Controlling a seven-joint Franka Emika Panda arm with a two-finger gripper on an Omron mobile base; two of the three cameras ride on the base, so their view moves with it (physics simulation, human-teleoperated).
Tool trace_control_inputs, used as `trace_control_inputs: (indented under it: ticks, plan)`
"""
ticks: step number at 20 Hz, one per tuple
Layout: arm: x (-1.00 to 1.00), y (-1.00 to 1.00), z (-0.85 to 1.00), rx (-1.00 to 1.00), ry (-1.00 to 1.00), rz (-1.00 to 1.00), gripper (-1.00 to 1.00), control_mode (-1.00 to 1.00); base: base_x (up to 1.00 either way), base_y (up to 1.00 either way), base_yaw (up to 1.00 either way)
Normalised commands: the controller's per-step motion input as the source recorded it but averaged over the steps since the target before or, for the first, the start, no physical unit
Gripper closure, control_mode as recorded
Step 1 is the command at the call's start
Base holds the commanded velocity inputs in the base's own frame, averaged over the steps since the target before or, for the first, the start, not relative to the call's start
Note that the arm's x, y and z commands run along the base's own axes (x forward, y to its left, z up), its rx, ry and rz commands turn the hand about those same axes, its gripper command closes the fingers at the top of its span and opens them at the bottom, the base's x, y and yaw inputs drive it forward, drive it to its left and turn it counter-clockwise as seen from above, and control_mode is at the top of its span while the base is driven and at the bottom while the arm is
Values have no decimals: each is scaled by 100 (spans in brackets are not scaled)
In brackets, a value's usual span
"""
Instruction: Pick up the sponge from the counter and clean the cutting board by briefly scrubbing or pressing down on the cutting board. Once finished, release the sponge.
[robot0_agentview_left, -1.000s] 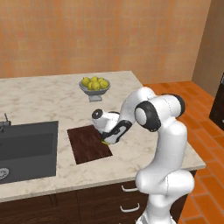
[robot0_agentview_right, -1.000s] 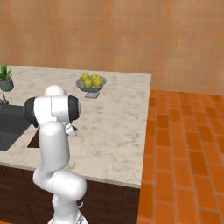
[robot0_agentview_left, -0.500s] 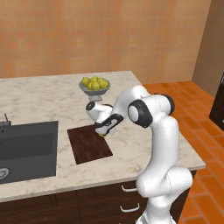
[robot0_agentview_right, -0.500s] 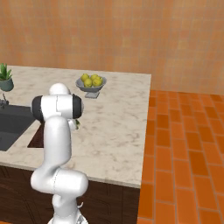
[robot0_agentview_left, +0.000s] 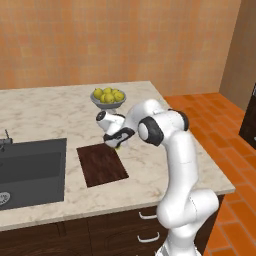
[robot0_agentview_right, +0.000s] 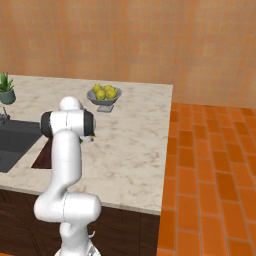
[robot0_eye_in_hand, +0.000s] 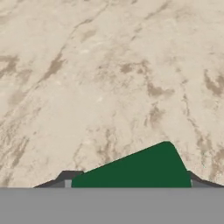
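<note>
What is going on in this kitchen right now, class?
A white robot arm reaches over the marbled counter with its gripper low beside the far right corner of the dark cutting board. A green-topped sponge sits between the fingers, seen from the hand against bare stone rather than wood. A bowl of lemons stands behind and a dark sink lies to the left. The sponge is gripped.
</note>
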Motion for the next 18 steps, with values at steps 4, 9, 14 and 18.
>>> trace_control_inputs:
  ticks: [4, 9, 14, 18]
  plan:
    - [72, 0, -16, 0, -6, -24, 100, -100, 0, 0, 0]
    - [-29, -57, 41, 16, -3, -17, 100, -100, 0, 0, 0]
    - [-100, -100, 47, 36, -4, 0, 100, -100, 0, 0, 0]
    - [-100, -100, -69, 30, -20, 0, 100, -100, 0, 0, 0]
